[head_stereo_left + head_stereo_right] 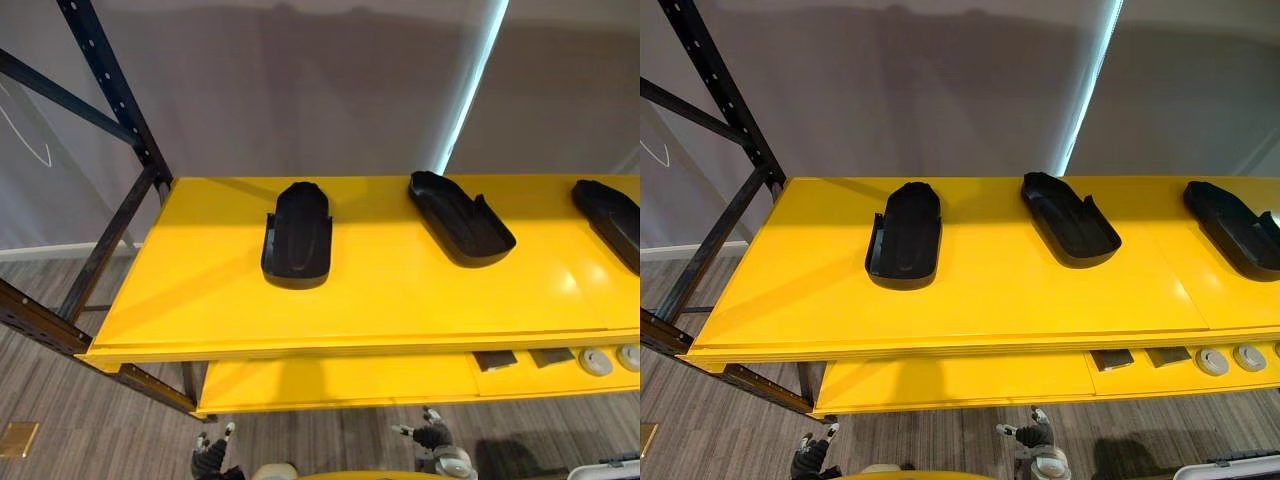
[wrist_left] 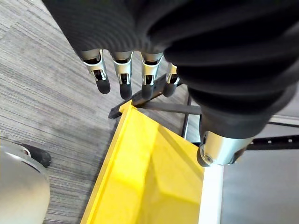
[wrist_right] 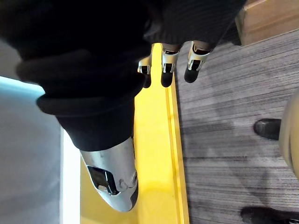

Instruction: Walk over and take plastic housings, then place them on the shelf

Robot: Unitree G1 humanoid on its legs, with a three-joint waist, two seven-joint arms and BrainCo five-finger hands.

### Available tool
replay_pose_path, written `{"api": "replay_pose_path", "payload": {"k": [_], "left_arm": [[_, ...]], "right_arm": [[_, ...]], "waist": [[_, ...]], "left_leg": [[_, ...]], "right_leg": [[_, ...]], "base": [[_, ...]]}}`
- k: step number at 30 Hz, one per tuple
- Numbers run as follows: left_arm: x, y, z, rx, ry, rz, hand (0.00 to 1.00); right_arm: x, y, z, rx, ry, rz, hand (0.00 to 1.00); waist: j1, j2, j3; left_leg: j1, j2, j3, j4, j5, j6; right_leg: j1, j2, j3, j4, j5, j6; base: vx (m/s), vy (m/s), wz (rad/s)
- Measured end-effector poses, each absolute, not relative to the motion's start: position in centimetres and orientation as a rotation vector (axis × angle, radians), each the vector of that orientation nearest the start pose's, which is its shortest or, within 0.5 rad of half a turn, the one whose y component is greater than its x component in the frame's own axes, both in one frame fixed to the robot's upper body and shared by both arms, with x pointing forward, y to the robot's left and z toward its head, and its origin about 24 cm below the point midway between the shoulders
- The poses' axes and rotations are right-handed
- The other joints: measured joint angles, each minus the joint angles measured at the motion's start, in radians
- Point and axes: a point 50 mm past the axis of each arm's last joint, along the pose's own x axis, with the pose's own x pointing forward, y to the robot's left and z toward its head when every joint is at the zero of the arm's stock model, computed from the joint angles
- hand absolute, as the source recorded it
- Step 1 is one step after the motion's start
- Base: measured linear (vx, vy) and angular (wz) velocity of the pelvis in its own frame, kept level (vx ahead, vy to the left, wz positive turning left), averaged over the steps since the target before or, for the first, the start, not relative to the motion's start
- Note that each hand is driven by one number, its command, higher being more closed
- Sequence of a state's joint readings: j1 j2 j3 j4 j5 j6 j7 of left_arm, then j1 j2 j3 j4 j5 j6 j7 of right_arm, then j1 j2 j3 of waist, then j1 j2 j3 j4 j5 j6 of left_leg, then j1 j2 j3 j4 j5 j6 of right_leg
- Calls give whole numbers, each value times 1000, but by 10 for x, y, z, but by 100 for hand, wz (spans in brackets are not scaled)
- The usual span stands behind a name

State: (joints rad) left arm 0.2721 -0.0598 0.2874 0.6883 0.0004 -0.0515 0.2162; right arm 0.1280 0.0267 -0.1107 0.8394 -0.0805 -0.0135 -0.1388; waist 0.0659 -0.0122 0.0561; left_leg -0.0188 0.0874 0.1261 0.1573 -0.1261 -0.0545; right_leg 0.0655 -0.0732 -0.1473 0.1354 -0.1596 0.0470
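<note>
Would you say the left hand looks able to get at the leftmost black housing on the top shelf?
Probably, once raised: the left hand hangs open below the front edge of the top shelf; nothing lies around the leftmost housing.

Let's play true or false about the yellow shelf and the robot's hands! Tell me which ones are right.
1. Three black housings lie apart on the top yellow shelf. True.
2. The left hand holds a housing. False: its fingers hang straight, holding nothing.
3. The right hand is empty. True.
4. The lower shelf has nothing on it. False: grey squares and white discs lie on it.
</note>
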Motion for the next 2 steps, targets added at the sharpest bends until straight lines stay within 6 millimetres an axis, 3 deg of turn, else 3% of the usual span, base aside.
{"api": "replay_pose_path", "payload": {"k": [2], "left_arm": [[87, 200, -138, -25, 904, 522, 0]], "right_arm": [[119, -171, -146, -60, 953, -243, 0]], "waist": [[0, 1, 0]], "left_leg": [[4, 0, 9, -5, 0, 0]], "right_leg": [[-2, 0, 13, -2, 2, 2]], "base": [[8, 12, -12]]}}
